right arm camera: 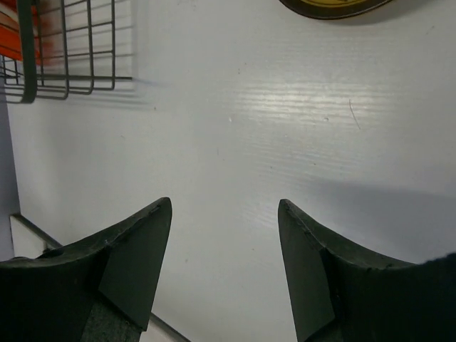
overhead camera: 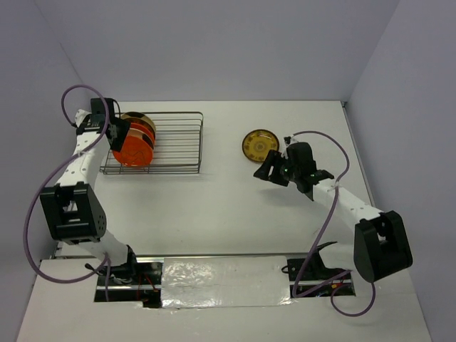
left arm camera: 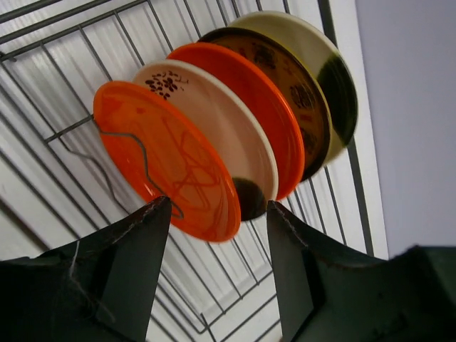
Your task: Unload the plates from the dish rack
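The dark wire dish rack (overhead camera: 178,142) stands at the back left of the table. Several plates stand on edge in its left end (overhead camera: 135,139). In the left wrist view the row starts with an orange-red plate (left arm camera: 167,160), then a beige plate with a dark blotch (left arm camera: 228,128), another orange-red plate (left arm camera: 263,100), a dark patterned one (left arm camera: 296,100) and a cream one (left arm camera: 335,78). My left gripper (left arm camera: 217,214) is open just above the front plates, touching none. A yellow-gold ringed plate (overhead camera: 259,144) lies flat on the table. My right gripper (overhead camera: 271,171) is open and empty beside it.
The rack's right part (right arm camera: 64,50) holds no plates. The yellow plate's rim shows at the top of the right wrist view (right arm camera: 331,8). Walls close the table at the back and on both sides. A foil-covered strip (overhead camera: 221,281) lies at the near edge between the arm bases.
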You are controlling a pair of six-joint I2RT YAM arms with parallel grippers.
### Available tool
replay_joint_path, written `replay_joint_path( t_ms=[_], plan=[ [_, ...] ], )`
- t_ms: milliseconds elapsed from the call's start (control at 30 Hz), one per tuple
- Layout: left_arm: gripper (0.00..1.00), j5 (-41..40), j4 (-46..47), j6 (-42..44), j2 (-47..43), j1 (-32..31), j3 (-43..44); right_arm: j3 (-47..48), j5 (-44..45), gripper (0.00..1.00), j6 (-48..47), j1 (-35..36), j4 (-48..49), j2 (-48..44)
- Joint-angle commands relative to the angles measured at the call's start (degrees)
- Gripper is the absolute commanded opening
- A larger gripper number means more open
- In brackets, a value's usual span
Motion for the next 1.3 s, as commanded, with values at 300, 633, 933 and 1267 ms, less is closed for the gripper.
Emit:
replay_joint_path(
  t_ms=[300,633,933,1267],
  plan=[
    [0.58,4.5,7.0,-0.9,7.9,2.0,1.0,-1.9,-0.5,0.68,-2.8,-0.2,1.7,-5.2],
    [0.36,7.0,8.4,-0.6,9.8,3.1,-1.5,-1.9,-0.4,0.68,-2.6,-0.2,1.9,-4.1],
    [0.06,8.8,9.4,-2.0,4.2,3.5,-4.7,-1.1,0.5,0.68,-2.6,0.0,0.6,-6.1],
    [0.0,9.7,5.0,-4.6,-7.5,3.5,-2.2,1.0,0.0,0.68,-3.5,-0.2,-1.9,-6.6]
  ],
)
